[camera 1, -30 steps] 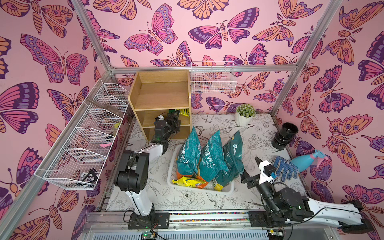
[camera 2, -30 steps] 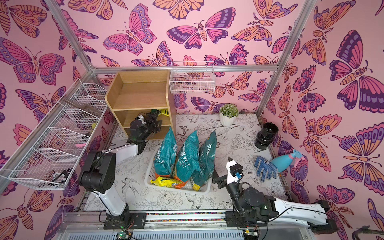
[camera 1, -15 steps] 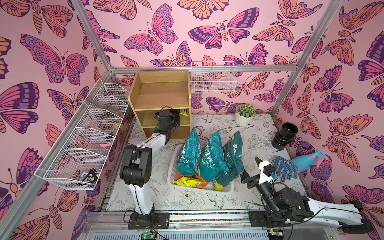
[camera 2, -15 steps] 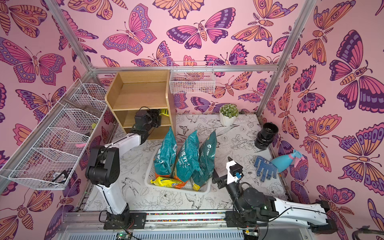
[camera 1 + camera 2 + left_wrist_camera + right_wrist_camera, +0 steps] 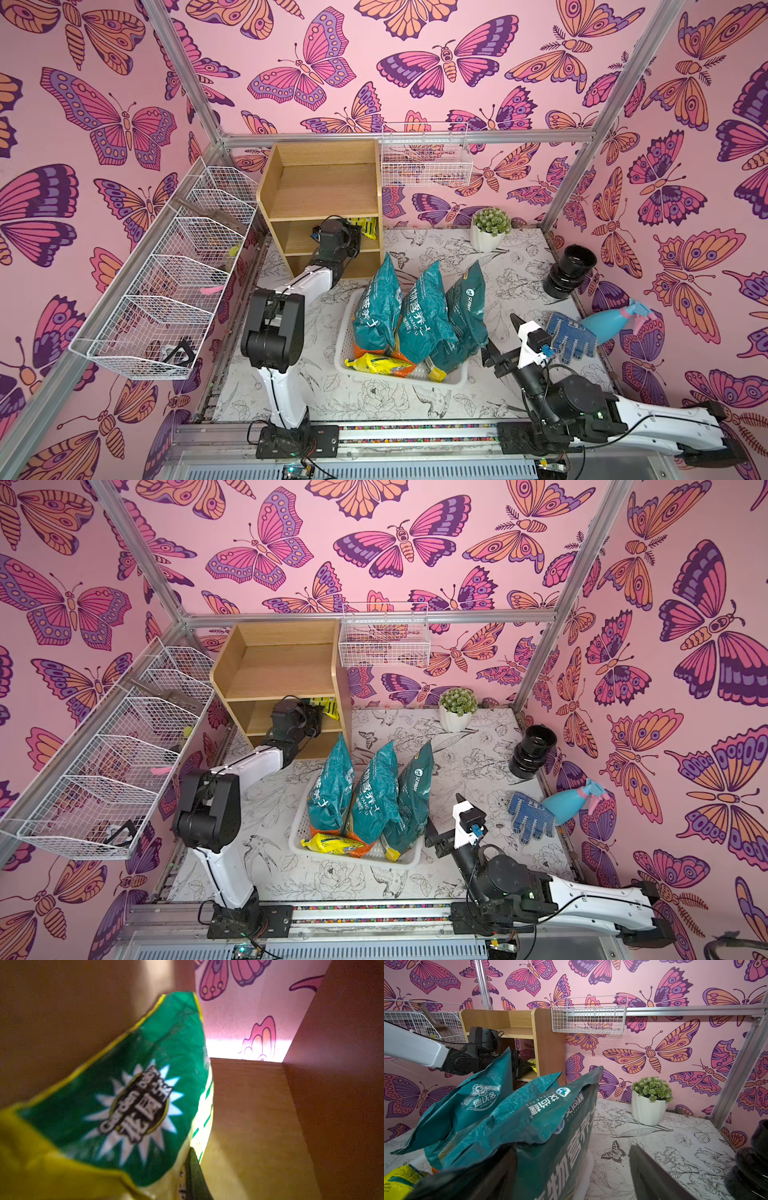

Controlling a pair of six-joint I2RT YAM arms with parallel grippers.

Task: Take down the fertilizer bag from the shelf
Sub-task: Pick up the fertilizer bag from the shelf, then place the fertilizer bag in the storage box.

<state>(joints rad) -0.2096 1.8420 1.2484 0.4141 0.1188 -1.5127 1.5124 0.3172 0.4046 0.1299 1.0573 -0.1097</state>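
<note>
Fertilizer bag [image 5: 133,1105], clamped between left jaws (middle tier of shelf [image 5: 324,189])

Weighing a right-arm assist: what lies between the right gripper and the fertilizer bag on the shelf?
A white tray of three standing teal bags lies between right gripper and fertilizer bag, as both top views show.

This is a staged robot lab cell; butterfly-print panels [image 5: 415,62] fill an aluminium frame [image 5: 519,135]; left arm [image 5: 282,386] and right arm [image 5: 656,422] sit bolted to a base rail [image 5: 415,432]; gardening props dress it: wooden shelf [image 5: 324,199], teal bags [image 5: 419,316], potted plant [image 5: 490,226], spray bottle [image 5: 611,322].
</note>
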